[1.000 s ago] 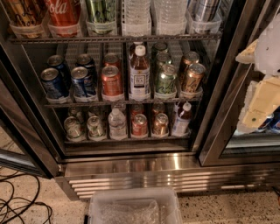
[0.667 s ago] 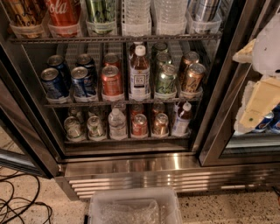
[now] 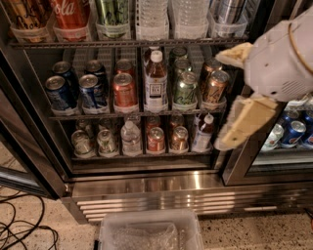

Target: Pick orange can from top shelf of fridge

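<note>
The fridge (image 3: 146,188) stands open in front of me. The top shelf (image 3: 127,44) runs along the top of the view and carries clear tubs. The orange can (image 3: 27,14) stands at its far left in a tub; only its lower body shows. A red can (image 3: 71,13) and a green can (image 3: 112,14) stand to its right, then water bottles. My gripper (image 3: 218,100) is at the right, in front of the middle shelf's right end, far right of and below the orange can. Its beige fingers (image 3: 244,122) are spread wide and hold nothing.
The middle shelf holds blue cans (image 3: 58,93), a red can (image 3: 124,93), a tea bottle (image 3: 155,80), green cans and copper cans (image 3: 215,88). A clear plastic bin (image 3: 151,234) sits on the floor in front. Cables (image 3: 24,229) lie at lower left. The door frame (image 3: 24,156) stands at left.
My gripper has moved left from the right edge, in front of the fridge's right side. The cans and the view have not shifted.
</note>
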`<act>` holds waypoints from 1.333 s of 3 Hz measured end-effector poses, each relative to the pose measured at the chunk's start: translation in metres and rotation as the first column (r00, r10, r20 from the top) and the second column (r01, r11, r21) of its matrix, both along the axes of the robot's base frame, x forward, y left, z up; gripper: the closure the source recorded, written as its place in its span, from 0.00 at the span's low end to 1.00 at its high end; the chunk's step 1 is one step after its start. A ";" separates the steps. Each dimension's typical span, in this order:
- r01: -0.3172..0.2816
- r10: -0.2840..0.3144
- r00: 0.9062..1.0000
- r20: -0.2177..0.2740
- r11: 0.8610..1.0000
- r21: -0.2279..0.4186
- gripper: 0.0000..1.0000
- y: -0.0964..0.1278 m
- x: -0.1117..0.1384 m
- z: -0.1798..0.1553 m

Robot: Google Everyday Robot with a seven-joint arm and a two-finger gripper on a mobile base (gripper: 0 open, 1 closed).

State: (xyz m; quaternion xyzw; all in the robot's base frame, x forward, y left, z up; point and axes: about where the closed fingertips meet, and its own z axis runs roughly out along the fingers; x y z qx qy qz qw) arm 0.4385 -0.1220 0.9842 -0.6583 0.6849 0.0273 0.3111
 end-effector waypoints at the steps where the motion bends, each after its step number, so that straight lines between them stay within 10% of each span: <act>1: -0.066 0.049 0.993 0.105 0.985 0.158 0.00 0.051 0.000 0.013; 2: -0.090 0.053 0.992 0.113 0.931 0.353 0.00 0.102 0.004 0.024; 4: -0.121 0.102 0.993 0.067 0.734 0.668 0.00 0.197 -0.015 0.072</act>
